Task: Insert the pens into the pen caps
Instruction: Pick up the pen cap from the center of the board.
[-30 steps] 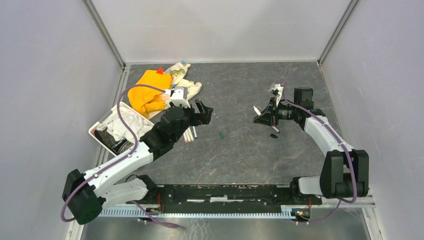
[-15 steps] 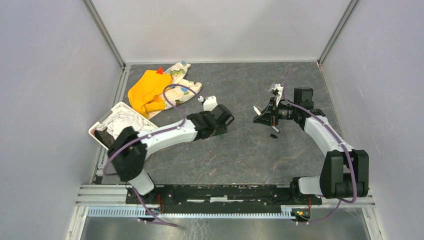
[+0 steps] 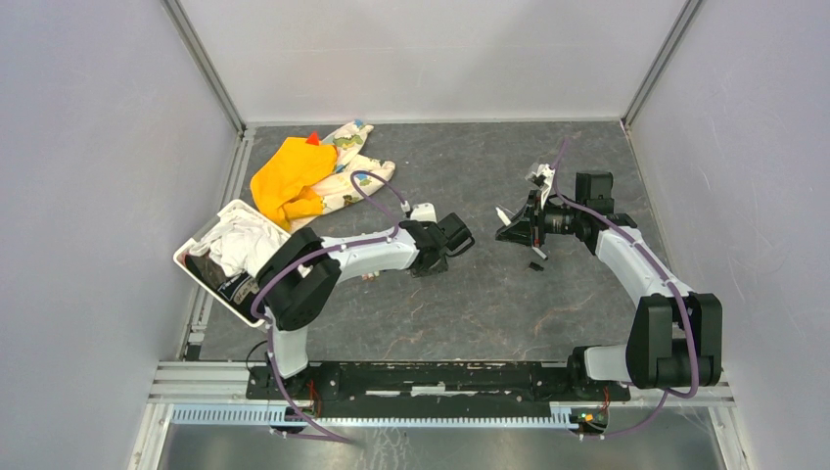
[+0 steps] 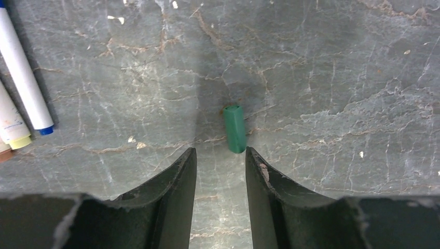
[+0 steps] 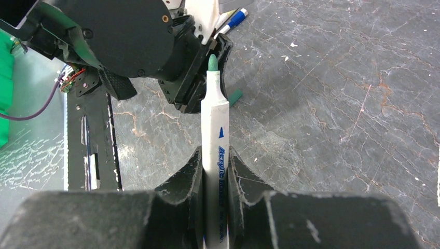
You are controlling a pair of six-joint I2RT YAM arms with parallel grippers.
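The left gripper [image 3: 458, 238] has swung away from the loose pens [image 4: 23, 72] to the middle of the table [image 3: 489, 304], at nine o'clock from the right gripper [image 3: 511, 232]. Its jaws, narrower than before, stand apart and empty. The dark green pen cap [image 4: 234, 128] lies just beyond them at twelve o'clock. The right gripper, unmoved, clamps a green-tipped pen [image 5: 215, 124].

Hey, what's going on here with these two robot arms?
The right gripper is clamped on a white pen with a green tip, pointing it toward the middle of the table. The left gripper is over a small green cap lying on the table. Its jaws are open and the cap sits just beyond the fingertips, not yet gripped. More pens lie off to one side.
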